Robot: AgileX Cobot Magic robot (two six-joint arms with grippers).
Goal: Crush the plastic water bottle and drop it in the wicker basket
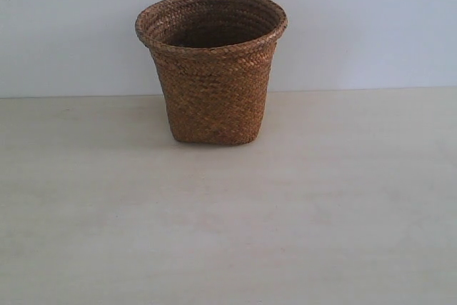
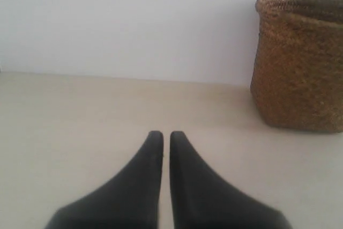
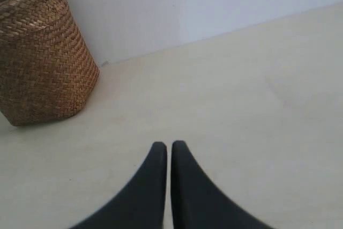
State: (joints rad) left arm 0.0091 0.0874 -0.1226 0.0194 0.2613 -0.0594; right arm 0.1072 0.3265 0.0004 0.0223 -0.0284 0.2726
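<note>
The brown wicker basket [image 1: 212, 69] stands upright on the pale table near the back wall; it also shows as the basket [image 2: 299, 63] in the left wrist view and the basket [image 3: 43, 52] in the right wrist view. What lies inside it is hidden by its rim. The plastic water bottle is out of view in every frame. My left gripper [image 2: 166, 135] is shut with nothing between its black fingers, high over the table and apart from the basket. My right gripper [image 3: 168, 145] is likewise shut and empty. Neither arm shows in the exterior view.
The pale table [image 1: 228, 233] stretches in front of the basket and to both sides. A plain white wall [image 1: 371, 26] rises just behind the basket.
</note>
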